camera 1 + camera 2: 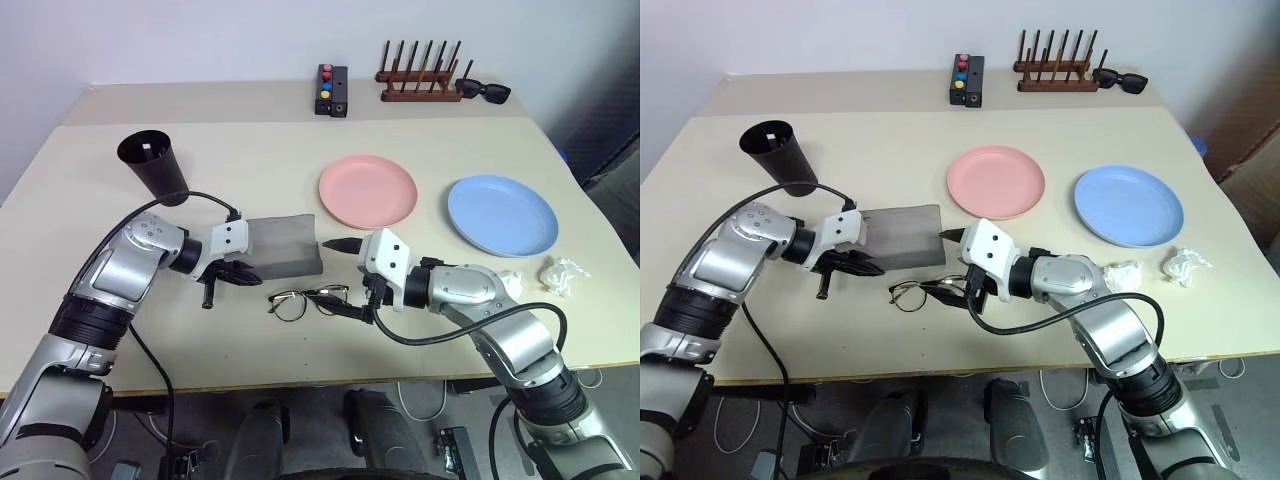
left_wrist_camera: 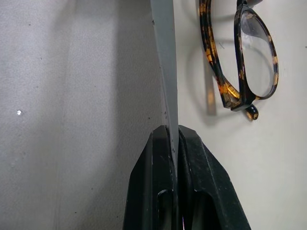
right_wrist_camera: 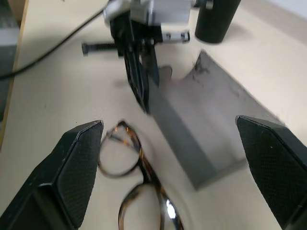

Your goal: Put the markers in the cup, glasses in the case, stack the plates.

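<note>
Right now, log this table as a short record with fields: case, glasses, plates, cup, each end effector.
case: grey case, open, its wall edge pinched by the left end effector
glasses: glasses on the table beside the case, not in it
plates: pink plate and blue plate side by side, unstacked
cup: black cup upright
right end effector: right end effector open, over the glasses

No text, label, brand, number or sign can be read anywhere in these pictures (the grey case, the black cup, both plates and the small button box at the upper middle of the frame all show plain, unmarked surfaces).
</note>
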You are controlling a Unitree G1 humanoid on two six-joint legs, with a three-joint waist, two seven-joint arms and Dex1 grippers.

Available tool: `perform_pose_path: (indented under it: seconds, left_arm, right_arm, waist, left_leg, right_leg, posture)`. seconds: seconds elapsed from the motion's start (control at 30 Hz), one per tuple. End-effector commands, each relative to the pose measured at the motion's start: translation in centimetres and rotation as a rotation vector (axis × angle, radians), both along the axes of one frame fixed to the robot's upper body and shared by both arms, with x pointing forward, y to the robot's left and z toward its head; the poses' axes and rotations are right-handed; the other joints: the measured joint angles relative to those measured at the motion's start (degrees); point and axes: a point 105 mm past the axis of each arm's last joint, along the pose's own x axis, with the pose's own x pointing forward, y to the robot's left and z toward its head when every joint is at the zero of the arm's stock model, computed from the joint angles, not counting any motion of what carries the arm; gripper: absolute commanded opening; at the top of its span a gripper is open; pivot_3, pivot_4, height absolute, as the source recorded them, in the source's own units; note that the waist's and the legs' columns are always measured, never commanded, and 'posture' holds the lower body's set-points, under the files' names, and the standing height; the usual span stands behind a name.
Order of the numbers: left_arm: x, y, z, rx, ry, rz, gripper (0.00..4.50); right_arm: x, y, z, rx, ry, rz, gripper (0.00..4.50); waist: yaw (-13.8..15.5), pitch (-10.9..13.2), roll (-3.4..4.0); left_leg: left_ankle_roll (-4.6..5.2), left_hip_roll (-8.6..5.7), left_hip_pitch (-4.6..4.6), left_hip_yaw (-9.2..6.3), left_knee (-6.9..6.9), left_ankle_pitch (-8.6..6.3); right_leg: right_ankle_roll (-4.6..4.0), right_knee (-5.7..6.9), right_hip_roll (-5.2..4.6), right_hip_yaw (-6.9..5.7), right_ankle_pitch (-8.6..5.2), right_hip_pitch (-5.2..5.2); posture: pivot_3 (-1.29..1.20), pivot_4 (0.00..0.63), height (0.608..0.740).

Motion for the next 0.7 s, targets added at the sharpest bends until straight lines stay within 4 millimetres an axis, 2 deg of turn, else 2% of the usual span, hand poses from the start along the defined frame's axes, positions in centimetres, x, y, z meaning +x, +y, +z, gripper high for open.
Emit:
perform_pose_path:
  seconds: [0.03, 0.13, 0.4, 0.47, 0.53, 0.63, 0.7]
  left_arm:
    - [-0.1, 0.0, 0.9, -0.017, -0.014, 0.007, 1.48]
    - [0.3, 0.1, 1.4, -0.027, -0.041, 0.025, 2.9]
    - [1.4, 1.3, 4.5, -0.099, -0.105, 0.088, 2.9]
    - [1.3, 0.3, 7.2, -0.193, -0.137, 0.07, 2.9]
    - [0.1, -1.2, 8.5, -0.22, -0.144, -0.011, 2.9]
    - [-1.6, -2.7, 7.7, -0.18, -0.101, -0.095, 2.9]
    - [-2.0, -3.2, 7.4, -0.172, -0.089, -0.11, 2.9]
  right_arm:
    - [-0.3, -0.2, 0.9, 0.009, -0.052, 0.009, 4.5]
    - [-0.3, -0.3, 0.9, 0.009, -0.054, 0.006, 4.5]
    - [-0.9, -0.9, 0.4, 0.002, -0.056, -0.012, 4.5]
    - [-0.8, -1.5, 0.2, -0.004, -0.055, -0.032, 4.5]
    - [-0.9, -2.1, 0.0, -0.009, -0.047, -0.051, 4.5]
    - [-0.6, -2.9, -0.3, -0.018, -0.038, -0.066, 4.5]
    - [-0.6, -3.0, -0.3, -0.018, -0.036, -0.068, 4.5]
  waist:
    - [0.0, 0.0, 0.0]
    - [0.0, 0.0, 0.0]
    - [0.02, 0.0, 0.0]
    - [0.02, 0.0, -0.01]
    - [0.15, 0.0, -0.02]
    - [0.1, 0.0, -0.02]
    - [0.04, 0.0, -0.02]
  left_leg:
    - [0.0, 0.0, 0.0, 0.0, 0.0, 0.0]
    - [0.0, 0.0, 0.0, 0.0, 0.03, 0.0]
    - [0.0, 0.0, -0.01, 0.0, 0.04, 0.0]
    - [0.0, 0.0, 0.0, 0.02, 0.05, 0.0]
    - [0.0, 0.0, -0.04, -0.01, 0.05, 0.0]
    - [0.05, -0.03, -0.03, 0.05, 0.04, -0.03]
    - [0.05, -0.05, -0.02, 0.05, 0.07, -0.03]
  right_leg:
    - [0.0, 0.0, 0.0, 0.0, 0.0, 0.0]
    - [0.0, 0.02, 0.0, 0.0, 0.0, 0.0]
    - [0.0, 0.01, 0.0, -0.01, 0.0, 0.0]
    - [0.01, 0.01, 0.0, 0.01, 0.0, 0.0]
    - [0.03, 0.0, 0.0, -0.01, -0.01, 0.0]
    - [0.09, -0.02, -0.1, 0.03, -0.05, 0.01]
    - [0.09, 0.0, -0.1, 0.04, -0.04, 0.03]
  posture:
    - [0.0, 0.15, 0.735]
    - [0.0, 0.15, 0.735]
    - [0.0, 0.15, 0.735]
    - [0.0, 0.15, 0.735]
    - [0.0, 0.15, 0.735]
    - [0.0, 0.15, 0.735]
    - [0.0, 0.15, 0.735]
